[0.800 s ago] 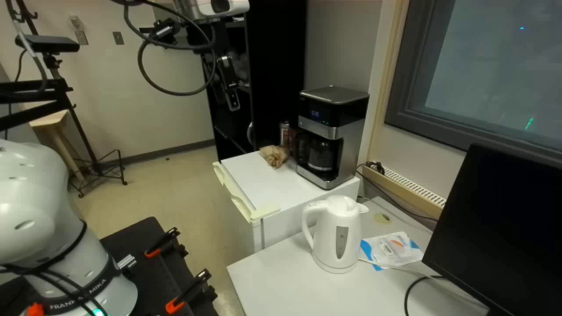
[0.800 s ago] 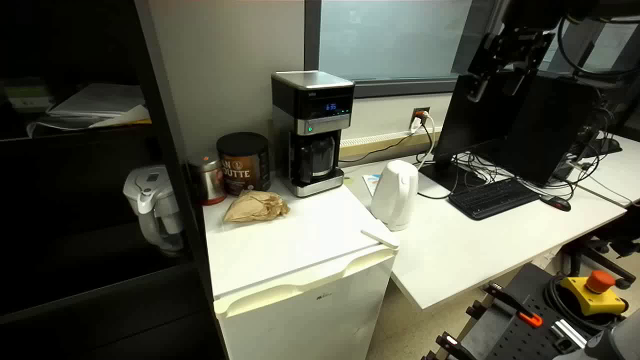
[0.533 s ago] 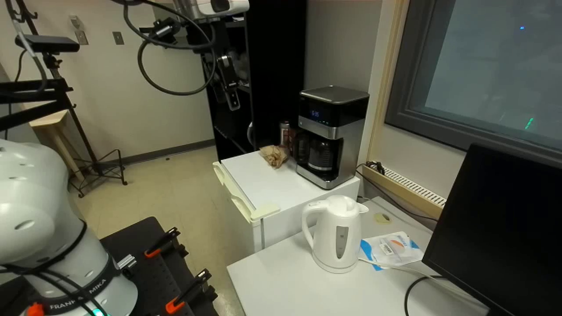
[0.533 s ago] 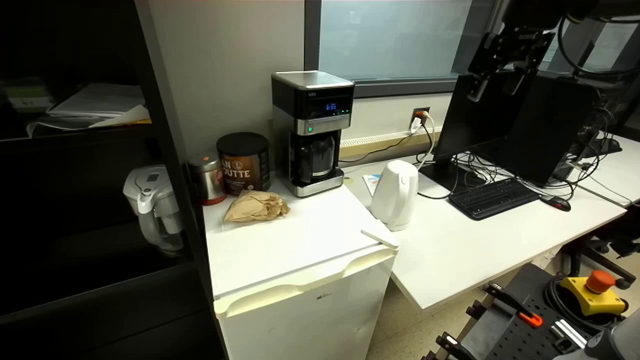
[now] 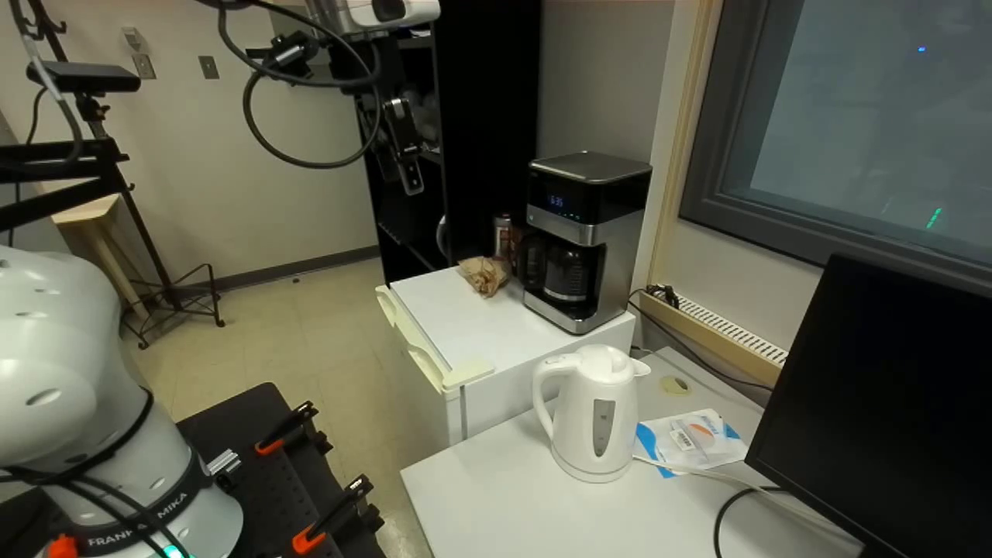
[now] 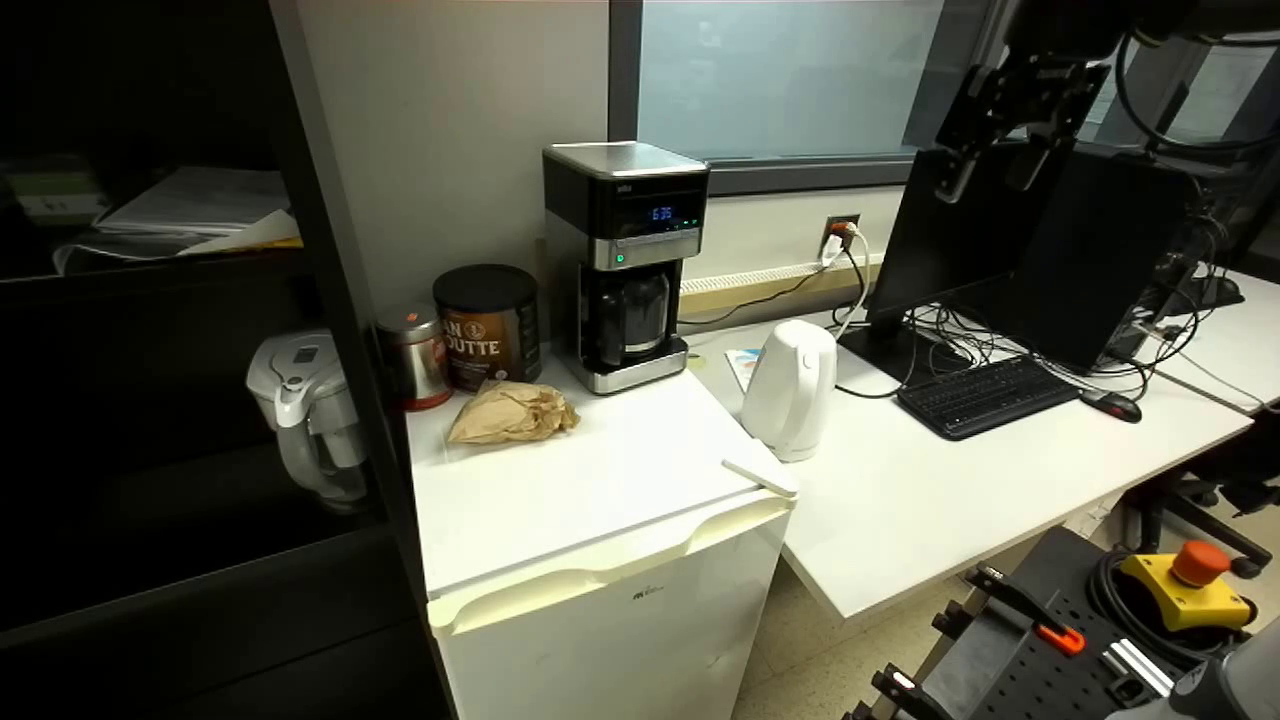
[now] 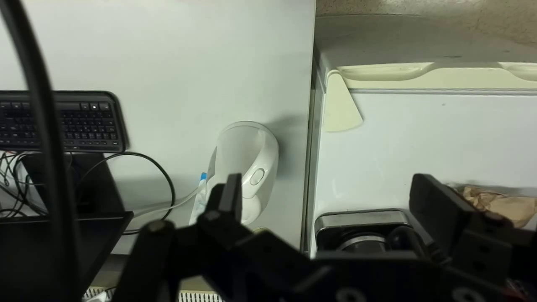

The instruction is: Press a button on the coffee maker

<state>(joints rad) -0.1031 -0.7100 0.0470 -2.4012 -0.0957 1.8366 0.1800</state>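
The coffee maker stands upright on the white fridge top; its black and silver body shows in both exterior views [image 5: 570, 226] [image 6: 648, 248]. Its blue display is lit, and a green light [image 6: 620, 258] glows on the silver band. A dark carafe [image 6: 635, 312] sits in its recess. In the wrist view only the coffee maker's silver base [image 7: 363, 218] and part of the carafe show; its upper body is hidden behind the gripper. My gripper [image 6: 988, 185] is open and empty, held high and apart from the coffee maker; its spread fingers also show in the wrist view [image 7: 327, 188].
A white kettle [image 5: 595, 418] stands on the desk beside the fridge [image 6: 600, 490]. A brown paper bag [image 6: 513, 412], a coffee can [image 6: 487, 330] and a metal canister [image 6: 415, 355] stand left of the coffee maker. Monitors [image 6: 950, 240] and a black shelf [image 6: 330, 300] flank the area.
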